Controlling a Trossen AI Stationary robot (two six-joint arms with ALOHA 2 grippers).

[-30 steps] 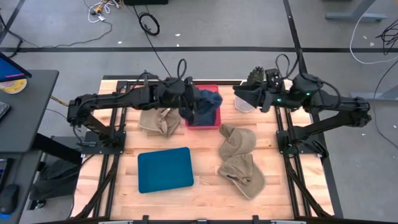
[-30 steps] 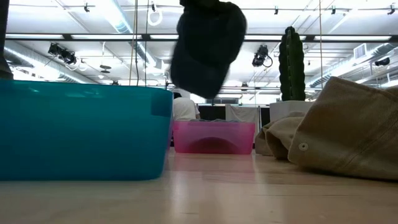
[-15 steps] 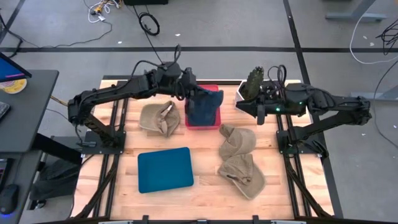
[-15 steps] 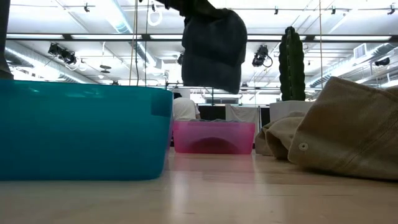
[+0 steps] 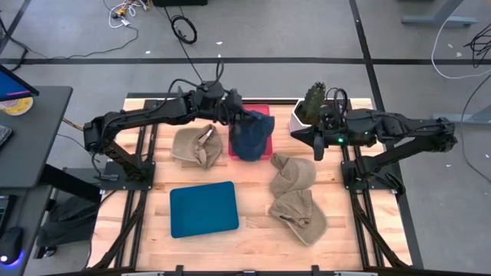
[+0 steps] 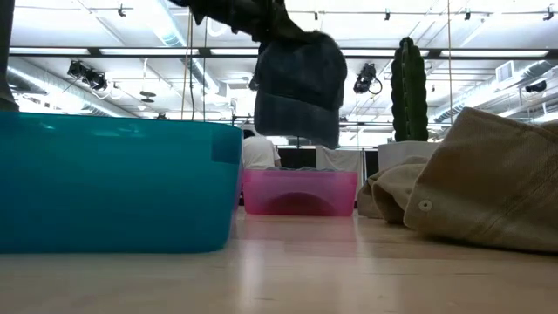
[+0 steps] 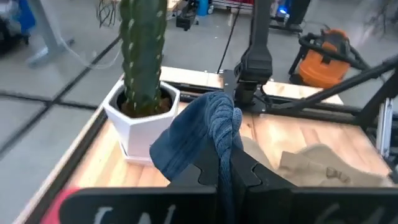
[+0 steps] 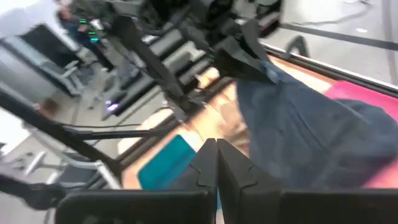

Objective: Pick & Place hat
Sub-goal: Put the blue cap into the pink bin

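**Dark blue hat held above the pink bin**

Landmark for all positions: the pink rectangular plastic bin at the far centre of the light wooden slatted table.

1. Nearer than the bin and to its left, a teal rectangular plastic tub sits on the table. In the low view it fills the left foreground.
2. Just left of the bin lies a crumpled tan fabric cap.
3. My left gripper is over the bin's left edge. Its fingers are clamped on the dark blue fabric hat; the left wrist view shows the cloth pinched between them.
4. The hat hangs from that grip, clear of the table. In the low view it is suspended in the air above the bin. In the high view it covers most of the bin, and its lower edge reaches past the bin's near rim.
5. Right of the bin, my right gripper hovers, pointing toward the hat. Its fingers are pressed together with nothing between them, as the right wrist view shows.
6. Further right of the bin, at the table's far edge, stands a green cactus in a white hexagonal pot.
7. Nearer than the bin and to its right, two tan fabric caps lie touching each other.
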